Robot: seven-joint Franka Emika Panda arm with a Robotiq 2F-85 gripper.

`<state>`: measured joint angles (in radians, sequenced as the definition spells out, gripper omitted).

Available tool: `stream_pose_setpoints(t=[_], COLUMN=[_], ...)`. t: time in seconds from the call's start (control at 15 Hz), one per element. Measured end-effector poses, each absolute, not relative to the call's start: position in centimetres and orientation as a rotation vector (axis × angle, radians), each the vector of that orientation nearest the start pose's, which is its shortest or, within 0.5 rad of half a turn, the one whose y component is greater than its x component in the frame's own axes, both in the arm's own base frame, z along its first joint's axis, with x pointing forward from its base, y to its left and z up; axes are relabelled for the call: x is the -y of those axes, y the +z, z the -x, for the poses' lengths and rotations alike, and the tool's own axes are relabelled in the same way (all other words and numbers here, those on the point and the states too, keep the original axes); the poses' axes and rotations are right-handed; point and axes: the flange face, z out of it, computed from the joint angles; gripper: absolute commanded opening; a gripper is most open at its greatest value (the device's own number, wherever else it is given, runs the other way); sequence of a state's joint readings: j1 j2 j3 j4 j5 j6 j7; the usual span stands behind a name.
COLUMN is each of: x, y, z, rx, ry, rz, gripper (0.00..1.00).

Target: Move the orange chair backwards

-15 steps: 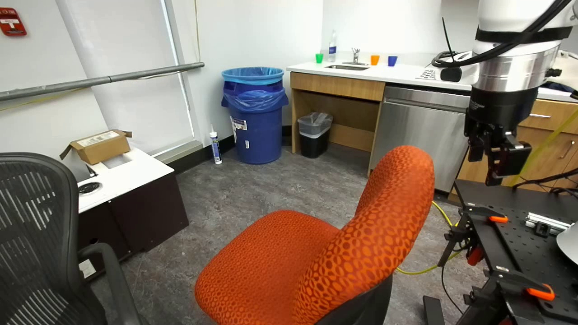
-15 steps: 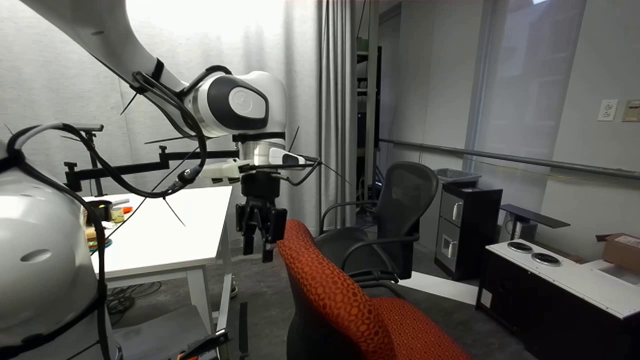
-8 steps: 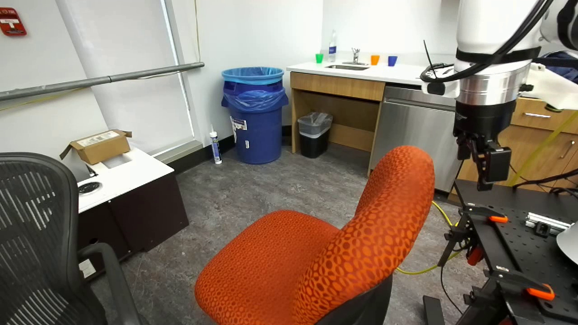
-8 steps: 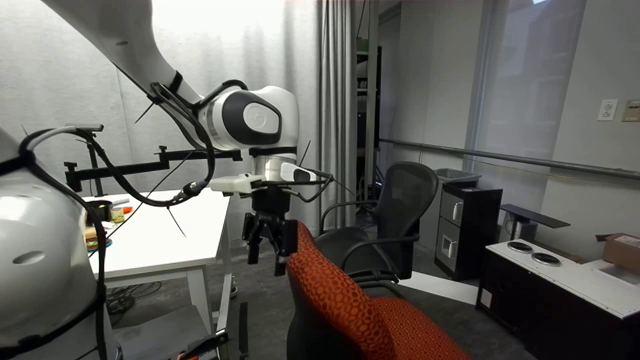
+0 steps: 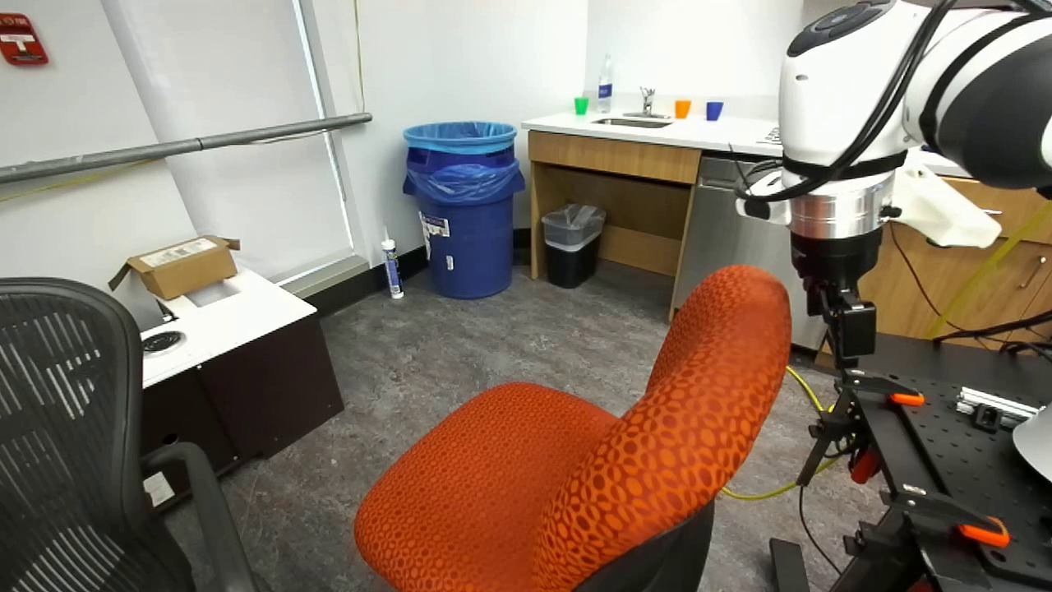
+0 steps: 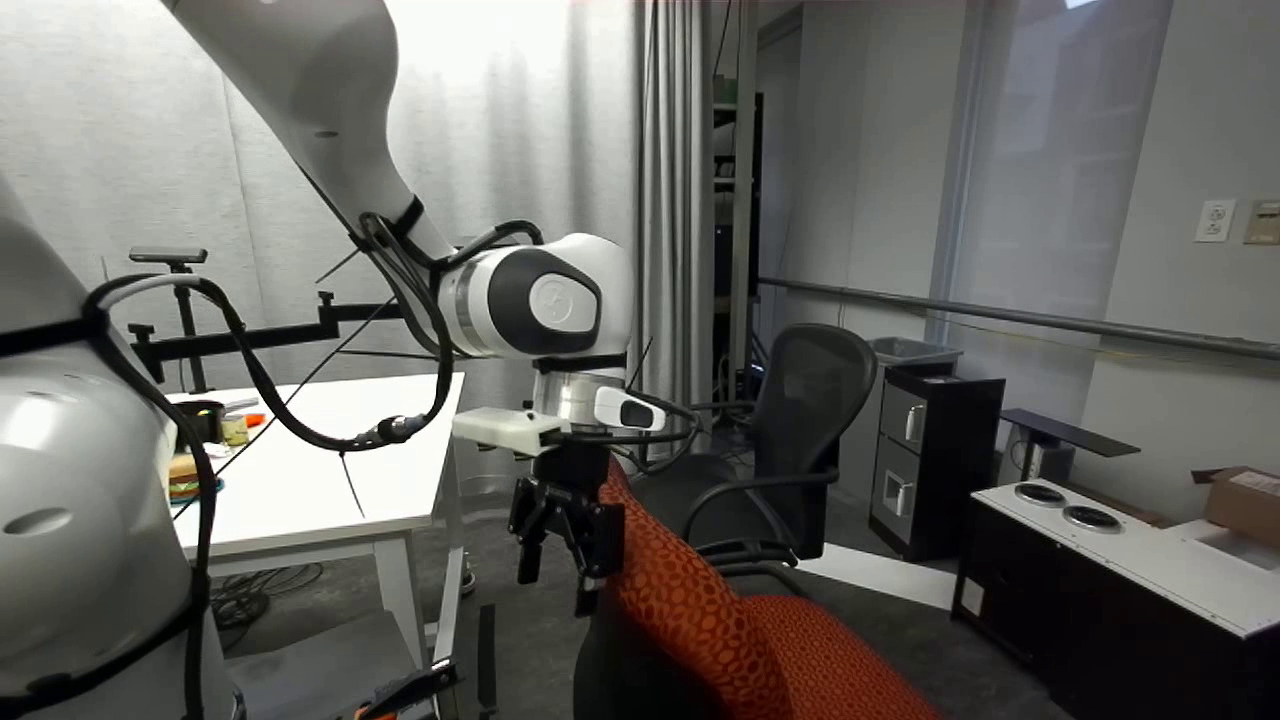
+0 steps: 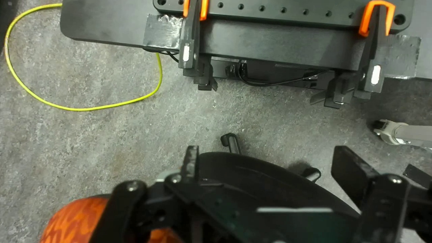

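The orange chair stands on the floor. Its seat (image 5: 485, 469) and curved backrest (image 5: 682, 419) show in an exterior view, and the upper part of the backrest (image 6: 680, 590) in an exterior view too. My gripper (image 6: 557, 580) points down at the rear of the backrest, one finger overlapping the backrest's edge from this angle; contact cannot be told. In the wrist view the gripper (image 7: 266, 165) is open, the black rear shell (image 7: 256, 179) of the chair lying below and between its fingers. Some orange fabric (image 7: 74, 219) shows at lower left, partly hidden by the gripper.
A black mesh chair (image 5: 57, 444) stands near the orange one. The black robot table (image 5: 953, 460) with clamps lies close behind the chair, and a yellow cable (image 7: 81, 108) loops on the floor. A white table (image 6: 340, 470) and a white-topped stove (image 6: 1120, 550) stand farther off.
My arm has come down and moved towards the orange chair's backrest. The gripper's fingers stand wider apart than a second ago. The chair has not moved.
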<state>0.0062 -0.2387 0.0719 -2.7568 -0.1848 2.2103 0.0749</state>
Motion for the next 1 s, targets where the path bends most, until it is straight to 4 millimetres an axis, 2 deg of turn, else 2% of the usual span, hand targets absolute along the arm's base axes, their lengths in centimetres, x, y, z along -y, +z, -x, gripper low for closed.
stream_pose_setpoints(t=[0.33, 0.67, 1.0], x=[-1.3, -1.0, 0.1], y=[25.3, 25.3, 25.6], z=[-35.4, -35.8, -36.3], rx=[0.311, 0.429, 0.491], ry=[0.462, 0.448, 0.442], rz=[3.269, 3.311, 3.343], gripper=[1.00, 1.00, 1.00])
